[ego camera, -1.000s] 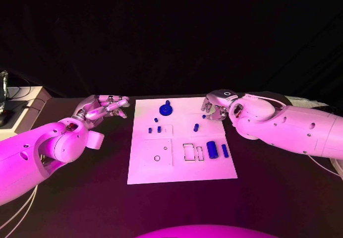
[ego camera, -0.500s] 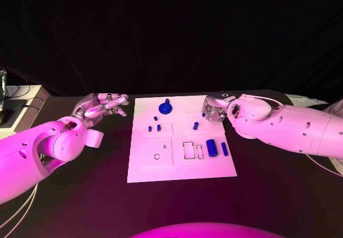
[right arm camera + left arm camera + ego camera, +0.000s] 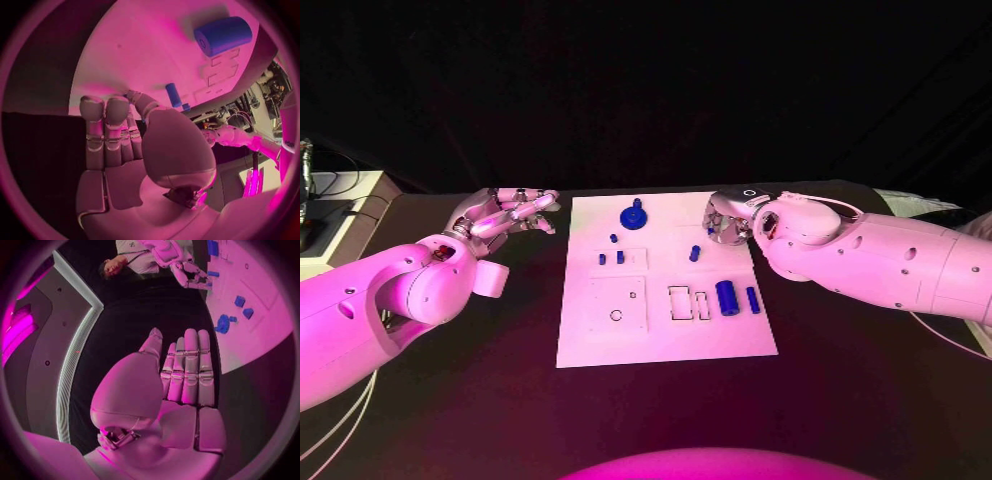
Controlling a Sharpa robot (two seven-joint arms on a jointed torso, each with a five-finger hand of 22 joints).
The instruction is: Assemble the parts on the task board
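The task board (image 3: 666, 340) lies mid-table, blue parts (image 3: 727, 296) on it. I see bare table along both long edges. My left hand (image 3: 502, 213) hovers off its far-left corner, fingers extended, empty; my right hand (image 3: 724, 224) overhangs the far-right edge, fingers loosely curled, empty.

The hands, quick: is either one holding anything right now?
Left hand: open, fingers stretched out straight, holding nothing.
Right hand: fingers loosely curled at the task board's edge, holding nothing.
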